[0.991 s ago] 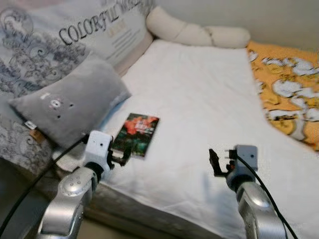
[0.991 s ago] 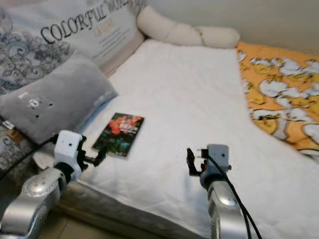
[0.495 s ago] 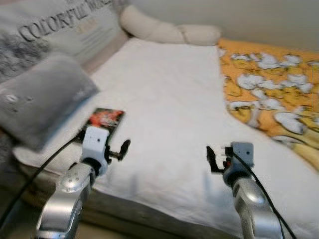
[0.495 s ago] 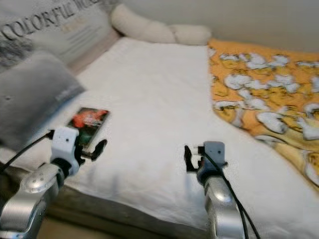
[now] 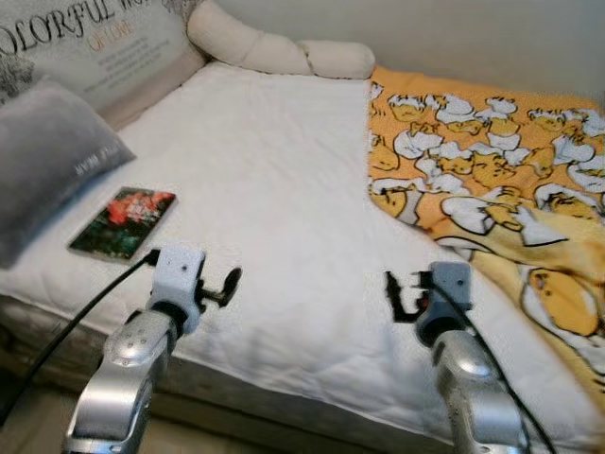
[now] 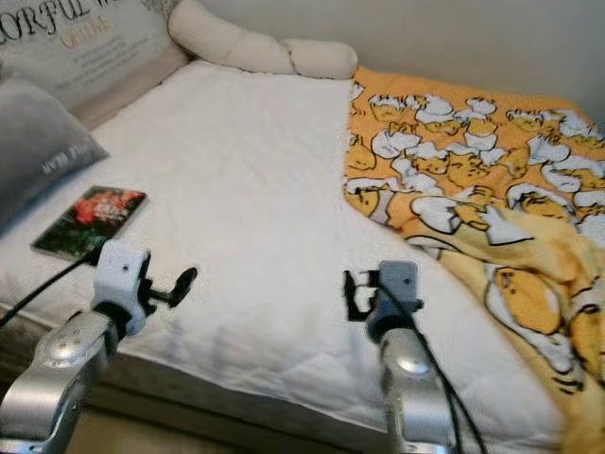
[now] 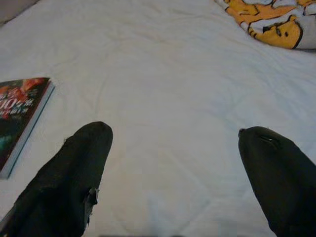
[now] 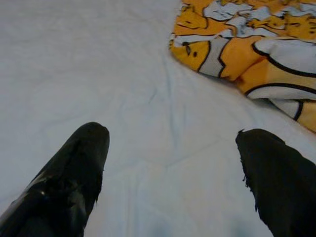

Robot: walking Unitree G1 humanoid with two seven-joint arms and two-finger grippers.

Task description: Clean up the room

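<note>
Both my jaws hang open and empty over the near edge of the bed (image 5: 284, 170), my left gripper (image 7: 173, 168) near the book (image 5: 124, 209) and my right gripper (image 8: 173, 163) near the orange blanket (image 5: 492, 170). The book lies flat on the white sheet beside the grey pillow (image 5: 47, 156).

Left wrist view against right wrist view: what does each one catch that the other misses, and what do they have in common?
The left wrist view alone catches the book lying flat on the white sheet, beside the left gripper. The right wrist view alone gives a close look at the folded edge of the orange cartoon blanket just ahead of the right gripper. Both show open black fingers over bare sheet, holding nothing, with some orange blanket at the far edge.
</note>
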